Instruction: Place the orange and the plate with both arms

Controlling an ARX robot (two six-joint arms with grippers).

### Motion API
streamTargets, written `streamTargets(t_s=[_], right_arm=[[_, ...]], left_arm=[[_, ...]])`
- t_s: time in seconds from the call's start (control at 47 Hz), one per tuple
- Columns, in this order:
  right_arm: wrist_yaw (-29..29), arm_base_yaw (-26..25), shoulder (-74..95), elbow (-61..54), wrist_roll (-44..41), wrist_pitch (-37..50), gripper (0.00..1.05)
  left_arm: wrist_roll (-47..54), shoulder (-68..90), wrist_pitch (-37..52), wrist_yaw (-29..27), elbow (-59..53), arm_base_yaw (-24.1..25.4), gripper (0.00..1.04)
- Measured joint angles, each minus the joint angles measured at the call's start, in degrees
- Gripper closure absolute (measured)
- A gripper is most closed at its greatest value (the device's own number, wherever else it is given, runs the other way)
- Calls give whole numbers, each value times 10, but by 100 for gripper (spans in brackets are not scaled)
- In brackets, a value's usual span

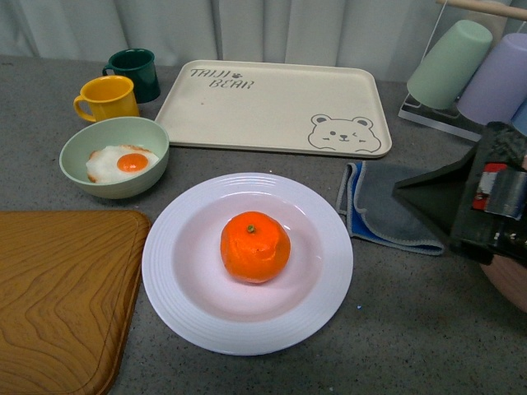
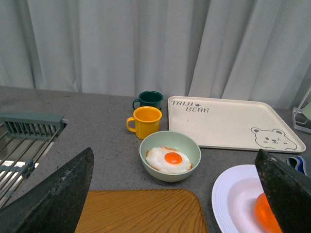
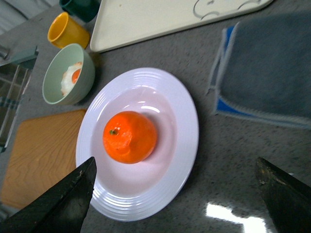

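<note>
- Right hand: spread wide, holding nothing, over the bench.
- Left hand: spread wide, holding nothing.
- Orange: in the middle of the plate.
- Plate: on the bench, between board and cloth.

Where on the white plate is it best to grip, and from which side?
Probably the wide ridged rim of the plate at its right front edge, coming in low from the right: that rim is thin, bare counter lies beside it, and the orange sits clear in the centre.
</note>
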Motion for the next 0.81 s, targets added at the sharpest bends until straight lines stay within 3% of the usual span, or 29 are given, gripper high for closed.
streamTargets(t_s=[0.362, 0.809], right_arm=[[-104, -18, 172, 76, 49, 26, 9], [-151, -3, 296, 122, 111, 64, 9]], left_arm=[[0, 0, 0, 0, 0, 0, 7], [0, 0, 0, 0, 0, 0, 7]])
